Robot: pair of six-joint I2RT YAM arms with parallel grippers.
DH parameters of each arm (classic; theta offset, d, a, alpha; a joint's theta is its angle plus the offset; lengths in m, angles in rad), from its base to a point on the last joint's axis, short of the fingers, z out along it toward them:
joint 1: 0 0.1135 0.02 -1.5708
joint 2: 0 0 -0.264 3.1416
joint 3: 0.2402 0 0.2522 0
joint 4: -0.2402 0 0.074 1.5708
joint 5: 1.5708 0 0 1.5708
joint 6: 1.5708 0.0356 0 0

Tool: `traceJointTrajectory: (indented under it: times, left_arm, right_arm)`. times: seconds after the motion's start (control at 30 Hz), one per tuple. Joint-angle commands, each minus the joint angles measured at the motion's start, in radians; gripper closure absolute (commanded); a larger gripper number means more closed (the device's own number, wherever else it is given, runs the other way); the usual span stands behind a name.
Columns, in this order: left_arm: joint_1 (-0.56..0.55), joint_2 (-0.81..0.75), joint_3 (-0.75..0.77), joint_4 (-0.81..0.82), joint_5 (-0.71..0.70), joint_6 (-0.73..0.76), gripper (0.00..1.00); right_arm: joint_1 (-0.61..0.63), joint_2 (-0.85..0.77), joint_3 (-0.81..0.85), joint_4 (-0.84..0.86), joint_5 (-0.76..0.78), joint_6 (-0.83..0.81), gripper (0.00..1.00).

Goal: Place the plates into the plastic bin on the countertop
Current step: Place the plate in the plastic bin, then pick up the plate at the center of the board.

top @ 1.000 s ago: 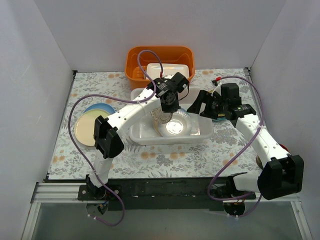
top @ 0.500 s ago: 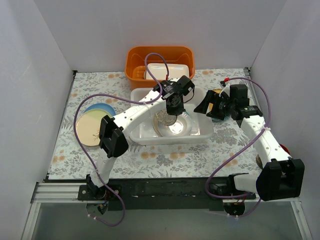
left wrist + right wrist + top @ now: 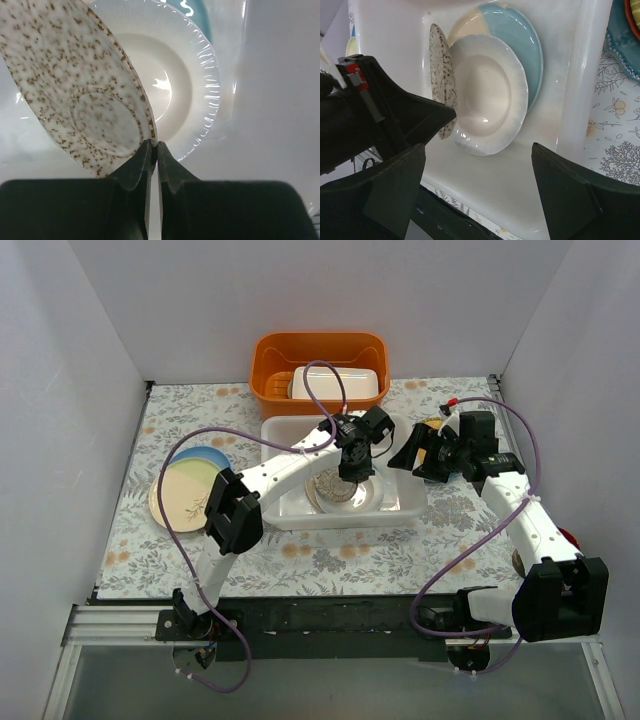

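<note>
Left wrist view: the left gripper clamped the rim of a cream speckled plate, tilted over a fluted white plate inside the plastic bin; the right gripper gaped empty.

Both arms, the left arm and the right arm, wear glossy white link shells broken by boxy black joint housings. A thin purple cable loops loosely off each one. The left gripper has matte black, tapered fingers; the right gripper has broad black wedge-shaped ones. A small red tab marks the left wrist's black casing.
</note>
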Motion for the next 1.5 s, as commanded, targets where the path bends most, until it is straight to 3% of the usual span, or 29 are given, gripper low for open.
traceJointTrajectory:
  times: [0.0,0.33,0.67,0.8,0.83,0.93,1.07,1.47]
  left_arm:
    - [-0.015,-0.002,-0.013,0.053,0.005,-0.001,1.00]
    - [-0.031,0.015,-0.057,0.100,0.054,-0.009,0.99]
    - [-0.033,0.028,-0.053,0.105,0.092,0.004,0.77]
    - [-0.036,0.021,-0.047,0.099,0.081,0.005,0.53]
    - [-0.036,0.018,-0.047,0.100,0.080,0.002,0.40]
    - [-0.036,0.002,-0.045,0.103,0.069,0.001,0.26]
    - [-0.036,-0.005,-0.025,0.100,0.061,0.002,0.20]
    - [-0.031,-0.037,0.019,0.019,0.006,0.002,0.16]
  right_arm:
    - [-0.009,-0.030,-0.010,0.008,-0.014,-0.020,0.07]
    - [-0.019,-0.032,-0.006,-0.008,-0.014,-0.030,0.07]
    - [-0.025,-0.038,-0.004,-0.014,-0.014,-0.033,0.07]
    - [-0.028,-0.041,-0.006,-0.015,-0.016,-0.035,0.07]
    - [-0.028,-0.041,-0.004,-0.015,-0.017,-0.033,0.07]
    - [-0.029,-0.043,-0.004,-0.015,-0.020,-0.033,0.07]
    - [-0.029,-0.043,-0.004,-0.015,-0.020,-0.033,0.07]
    - [-0.031,-0.049,-0.001,-0.015,-0.026,-0.030,0.07]
